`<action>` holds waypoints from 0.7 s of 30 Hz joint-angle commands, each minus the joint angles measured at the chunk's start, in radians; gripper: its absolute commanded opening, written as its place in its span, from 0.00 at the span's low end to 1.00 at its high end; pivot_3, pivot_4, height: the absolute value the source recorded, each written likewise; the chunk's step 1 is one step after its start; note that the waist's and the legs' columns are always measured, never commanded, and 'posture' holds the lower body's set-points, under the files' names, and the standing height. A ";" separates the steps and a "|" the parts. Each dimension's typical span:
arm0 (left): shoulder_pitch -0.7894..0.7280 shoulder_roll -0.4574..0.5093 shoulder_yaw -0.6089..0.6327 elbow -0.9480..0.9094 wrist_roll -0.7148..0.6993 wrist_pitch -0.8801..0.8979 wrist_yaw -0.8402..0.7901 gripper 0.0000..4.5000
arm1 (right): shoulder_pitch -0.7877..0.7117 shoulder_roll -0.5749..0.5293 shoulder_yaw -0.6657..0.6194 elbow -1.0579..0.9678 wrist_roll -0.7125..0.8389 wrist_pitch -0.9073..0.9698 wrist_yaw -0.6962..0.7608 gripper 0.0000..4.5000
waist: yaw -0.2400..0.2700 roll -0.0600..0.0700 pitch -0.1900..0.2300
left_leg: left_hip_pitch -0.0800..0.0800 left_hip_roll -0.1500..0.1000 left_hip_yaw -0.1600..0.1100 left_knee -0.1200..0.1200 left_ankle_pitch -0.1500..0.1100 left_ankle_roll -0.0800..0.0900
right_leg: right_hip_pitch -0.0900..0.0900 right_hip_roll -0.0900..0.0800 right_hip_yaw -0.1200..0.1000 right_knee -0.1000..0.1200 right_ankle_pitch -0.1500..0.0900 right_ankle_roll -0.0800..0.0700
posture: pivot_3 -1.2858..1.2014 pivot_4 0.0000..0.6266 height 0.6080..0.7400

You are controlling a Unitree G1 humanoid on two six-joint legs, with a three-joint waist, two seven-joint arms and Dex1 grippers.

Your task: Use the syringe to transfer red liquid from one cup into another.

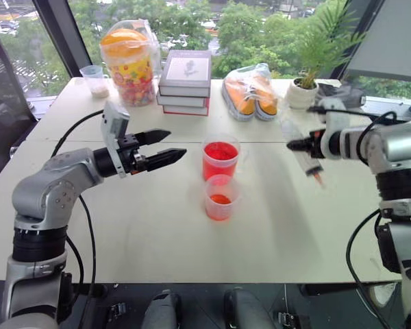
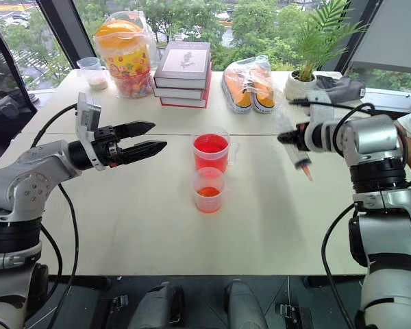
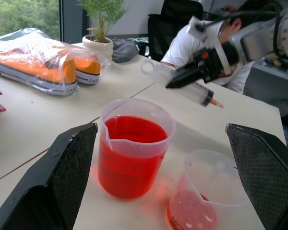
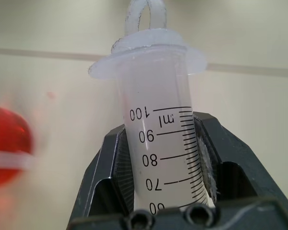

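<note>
At the right of the left eye frame, your right gripper (image 1: 296,144) is closed on the large clear plastic syringe (image 1: 303,156), whose orange-red tip points down, away from the cups. In the centre stand the taller clear cup (image 1: 220,159) of bright red liquid (image 1: 220,151) and, just in front of it, the shorter pinkish-orange clear cup (image 1: 220,197). If you swing back too low, the tip may knock a rim and spill. Your left gripper (image 1: 170,146), jaws wide apart, waits near the cups' left. The cream table (image 1: 144,226) has free room in front, but its back edge is crowded with books (image 1: 185,81) and bagged shoes (image 1: 250,92).
</note>
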 commanded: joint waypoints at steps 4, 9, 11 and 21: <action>0.011 0.008 0.015 -0.044 -0.010 -0.018 0.009 0.98 | 0.002 0.021 -0.014 0.028 -0.044 0.107 0.035 0.34 | 0.001 0.000 0.000 | 0.000 0.000 0.000 0.000 0.000 0.000 | 0.000 0.000 0.000 0.001 0.000 0.000 | 0.52 0.24 1.00; 0.015 0.014 0.005 -0.045 -0.009 -0.017 -0.003 1.00 | 0.017 0.062 -0.063 0.055 -0.057 0.182 0.001 0.59 | 0.004 0.000 0.000 | 0.000 0.000 0.000 0.000 0.000 0.000 | 0.000 0.000 0.000 0.000 0.000 0.000 | 0.52 0.24 1.00; 0.018 0.014 0.005 -0.047 -0.013 -0.014 -0.008 1.00 | 0.022 0.066 -0.072 0.051 -0.063 0.189 0.000 0.83 | 0.005 0.000 0.000 | 0.000 0.000 0.000 0.000 0.000 0.000 | 0.000 0.000 0.000 0.000 0.000 0.000 | 0.52 0.24 1.00; 0.045 0.050 0.006 -0.056 0.001 -0.020 -0.035 1.00 | 0.066 -0.103 -0.048 -0.300 -0.026 0.120 0.193 0.99 | 0.006 0.001 0.000 | 0.000 0.000 0.000 0.000 0.000 0.000 | 0.000 0.000 0.000 0.000 0.000 0.000 | 0.52 0.24 1.00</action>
